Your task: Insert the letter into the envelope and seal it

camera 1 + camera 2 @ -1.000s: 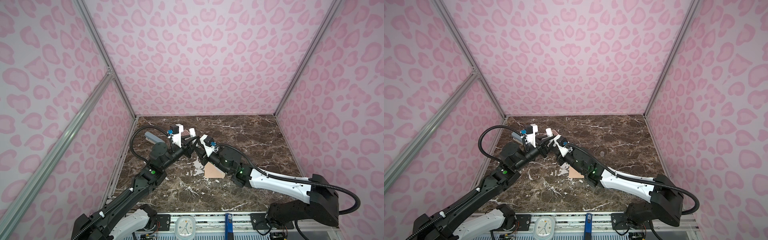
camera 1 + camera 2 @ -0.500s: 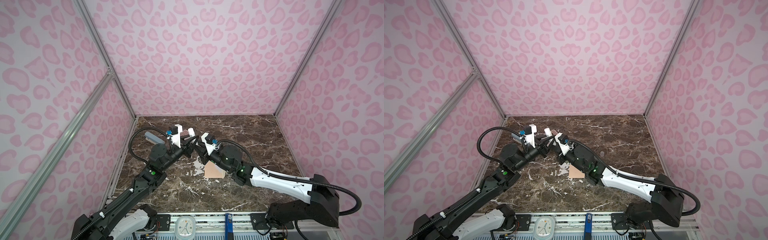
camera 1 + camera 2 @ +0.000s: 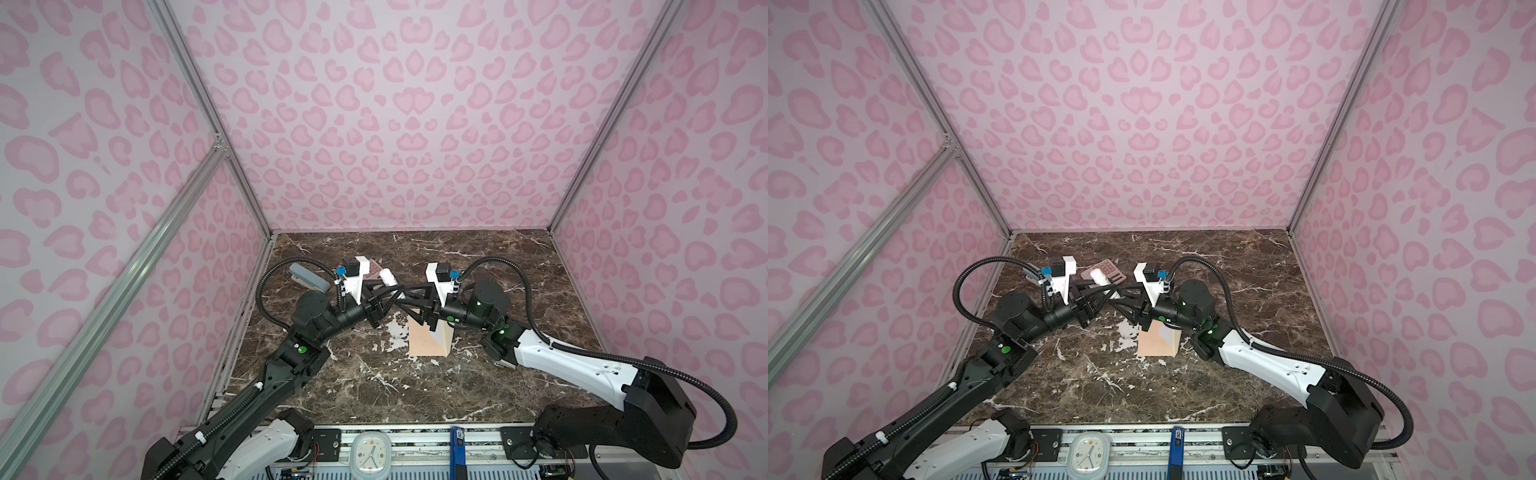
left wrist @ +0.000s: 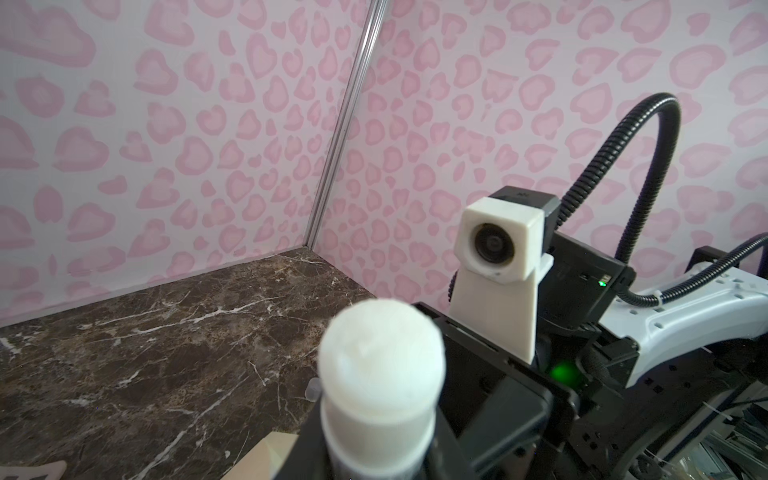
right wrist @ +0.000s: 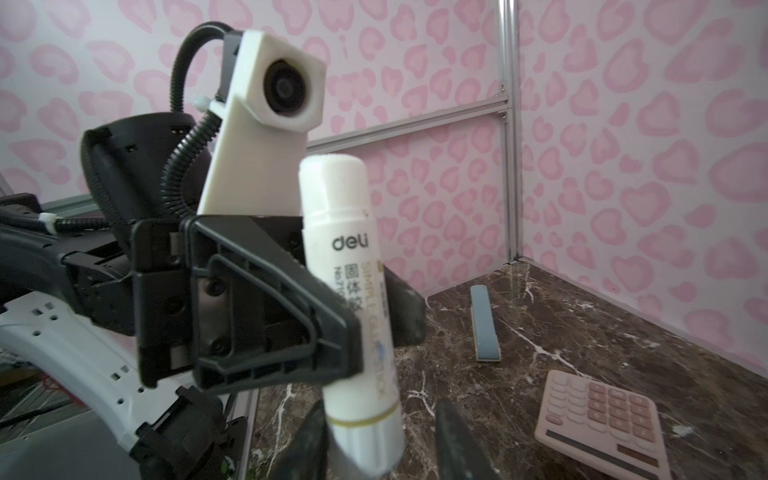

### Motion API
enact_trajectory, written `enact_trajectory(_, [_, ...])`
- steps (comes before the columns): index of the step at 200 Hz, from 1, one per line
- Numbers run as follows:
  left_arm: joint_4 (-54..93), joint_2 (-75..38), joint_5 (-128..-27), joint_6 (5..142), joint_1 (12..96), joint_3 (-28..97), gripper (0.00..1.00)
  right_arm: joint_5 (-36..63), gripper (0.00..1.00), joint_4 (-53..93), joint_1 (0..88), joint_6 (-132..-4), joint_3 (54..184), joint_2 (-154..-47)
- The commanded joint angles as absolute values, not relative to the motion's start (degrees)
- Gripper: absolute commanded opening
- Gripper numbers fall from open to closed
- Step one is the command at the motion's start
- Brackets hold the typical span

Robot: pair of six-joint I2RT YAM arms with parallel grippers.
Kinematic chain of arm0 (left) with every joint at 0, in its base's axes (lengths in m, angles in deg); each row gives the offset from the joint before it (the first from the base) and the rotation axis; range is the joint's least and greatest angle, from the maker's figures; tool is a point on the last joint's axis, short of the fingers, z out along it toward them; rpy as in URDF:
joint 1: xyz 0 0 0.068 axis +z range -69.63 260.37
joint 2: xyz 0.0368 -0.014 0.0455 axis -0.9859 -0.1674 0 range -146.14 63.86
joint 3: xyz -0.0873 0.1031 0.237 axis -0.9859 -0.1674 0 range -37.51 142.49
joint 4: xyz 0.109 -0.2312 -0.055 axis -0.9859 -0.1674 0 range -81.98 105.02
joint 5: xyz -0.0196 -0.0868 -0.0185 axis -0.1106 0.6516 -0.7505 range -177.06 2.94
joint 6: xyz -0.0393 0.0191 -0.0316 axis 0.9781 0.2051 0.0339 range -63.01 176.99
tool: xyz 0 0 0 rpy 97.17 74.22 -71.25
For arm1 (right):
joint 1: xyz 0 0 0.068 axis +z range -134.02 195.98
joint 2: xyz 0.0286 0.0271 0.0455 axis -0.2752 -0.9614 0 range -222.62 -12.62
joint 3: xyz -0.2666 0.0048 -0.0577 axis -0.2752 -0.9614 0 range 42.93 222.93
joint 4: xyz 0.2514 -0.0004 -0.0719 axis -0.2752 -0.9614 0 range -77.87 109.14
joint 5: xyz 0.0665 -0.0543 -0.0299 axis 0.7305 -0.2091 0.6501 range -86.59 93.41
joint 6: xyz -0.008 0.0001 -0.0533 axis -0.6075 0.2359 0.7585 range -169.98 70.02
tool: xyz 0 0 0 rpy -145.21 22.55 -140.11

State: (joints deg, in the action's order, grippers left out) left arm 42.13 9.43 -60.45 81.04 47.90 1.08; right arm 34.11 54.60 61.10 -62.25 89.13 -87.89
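two grippers meet above the middle of the tabletop [image 3: 498,374], and between them stands a white glue stick [image 5: 353,257], near upright and a little tilted. the left gripper [image 5: 374,328] pinches the stick across its body, one black finger on each side. the right gripper [image 5: 380,440] sits at the lower end of the stick with its fingers spread; on one side a gap shows between finger and stick, so i judge it does not grip. the envelope [image 3: 428,340] lies flat on the tabletop in both top views, below the grippers and toward the near edge, partly hidden under the right wrist. the letter i cannot see as a separate sheet; probably it is inside the envelope, but i cannot confirm it. a paler triangle on the envelope may be the flap; open or folded, i cannot tell. for the gluing, the stick must tip from upright down toward the envelope. the left arm carries the stick, the right arm is nearer to the paper. the tabletop is dark brown marble with white veins and looks smooth, so the paper may slide. pink spotted walls stand close around. a pink calculator [image 5: 602,419] and a grey-blue bar [image 5: 484,328] lie farther back, apart from the envelope.
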Motion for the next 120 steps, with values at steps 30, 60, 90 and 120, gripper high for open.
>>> enact_trajectory(30, [50.84,9.63,-71.56,90.95,47.84,-2.32,0.04,6.78,0.59,59.49,71.22,-46.6,86.66,-88.62])
enact_trajectory(60, [50.68,10.31,-72.86,93.75,47.76,-2.24,0.04,-1.25,0.59,65.34,73.16,-42.95,85.3,-90.19])
enact_trajectory(90, [45.49,10.15,-73.93,97.18,47.76,0.08,0.04,-3.41,0.54,67.48,73.26,-39.96,85.97,-91.6])
enact_trajectory(120, [45.74,9.46,-73.79,100.23,47.78,-0.14,0.04,-3.17,0.51,71.16,73.14,-38.56,86.09,-93.24])
